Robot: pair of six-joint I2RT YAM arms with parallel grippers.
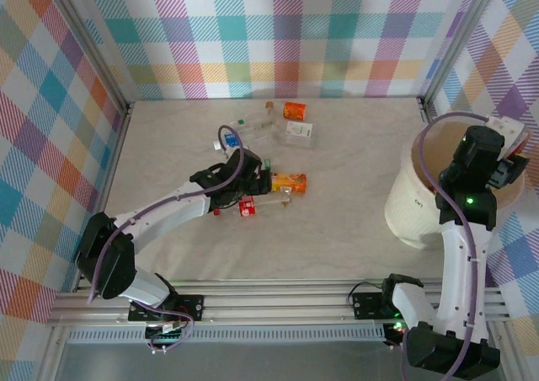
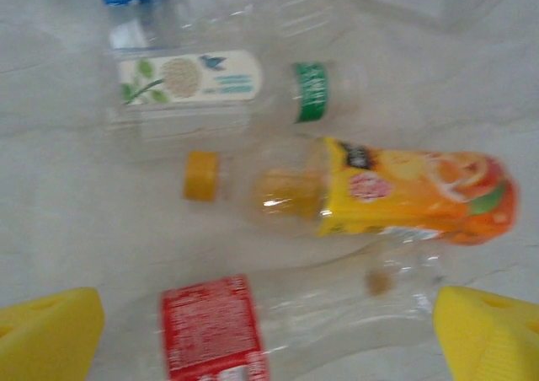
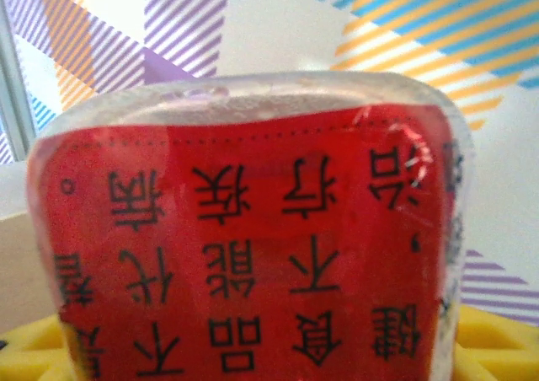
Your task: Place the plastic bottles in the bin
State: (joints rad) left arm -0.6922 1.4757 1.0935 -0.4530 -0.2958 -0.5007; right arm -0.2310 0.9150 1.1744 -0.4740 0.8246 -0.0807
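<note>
Several crushed plastic bottles lie mid-table. My left gripper [image 1: 249, 197] is open and low over them. Its yellow fingertips [image 2: 46, 335] stand wide on either side of a clear bottle with a red label [image 2: 210, 326], without closing on it. Just beyond lie an orange juice bottle [image 2: 404, 191] with a loose-looking orange cap [image 2: 201, 175], and a clear bottle with a green-and-white label [image 2: 185, 82]. My right gripper [image 1: 505, 158] is raised over the far right rim of the cream-white bin [image 1: 408, 208]. It is shut on a bottle with a red label bearing black characters [image 3: 244, 246].
Further back lie an orange pack [image 1: 295, 110], a white pack [image 1: 299, 132] and a clear bottle [image 1: 253, 128], with a blue label [image 1: 221, 143] near my left wrist. Checked walls close in the table. The bin stands by the right wall.
</note>
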